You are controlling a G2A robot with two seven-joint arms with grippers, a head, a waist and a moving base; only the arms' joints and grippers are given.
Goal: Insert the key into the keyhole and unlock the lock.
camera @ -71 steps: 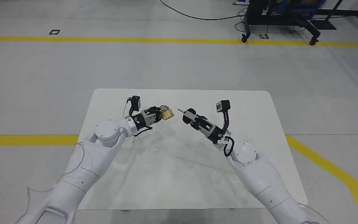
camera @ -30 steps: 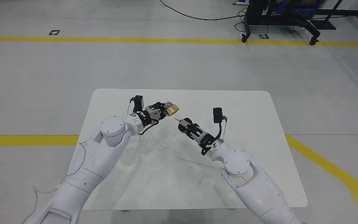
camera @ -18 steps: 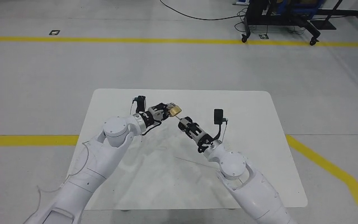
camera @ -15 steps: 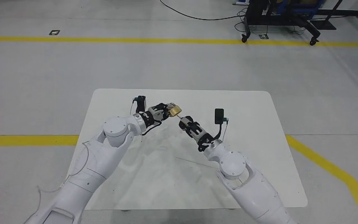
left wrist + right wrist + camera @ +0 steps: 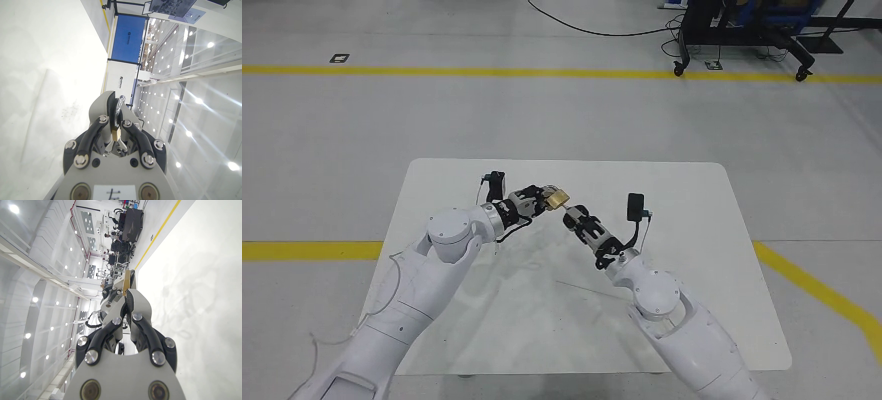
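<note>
1. Brass padlock (image 5: pixel 556 197) is held up off the white table (image 5: pixel 682 200). It sits over the far half, roughly midway between the side edges, and isn't touching the surface.
2. Holder: left gripper (image 5: pixel 539 200) is pinched on the padlock. In the left wrist view the silver shackle (image 5: pixel 119 105) is clamped between the pads (image 5: pixel 110 102), with the body edge-on toward the palm.
3. Driver: right gripper (image 5: pixel 571 213) comes in from the opposite side, tips just beside the padlock body. Its fingers are pressed close together, which I read as clamped on the key. The blade is hidden in the grip, so I can't tell whether it has entered the keyhole.
4. Step in hand, my read: seating the key.
   - Keep the key axis in line with the keyhole and push straight along the blade with light force.
   - If it stalls, back off and re-aim rather than pushing harder.
   - A shackle grip may let the body pivot, so watch for swing and keep the left arm rigid.
   - Turn only once fully seated, rolling purely about the key axis with no side load.
5. Looks: small blocky body in yellow brass with flat faces, thin when seen edge-on from the right wrist view. The shackle is polished and rounded. Likely slippery in the pads.
</note>
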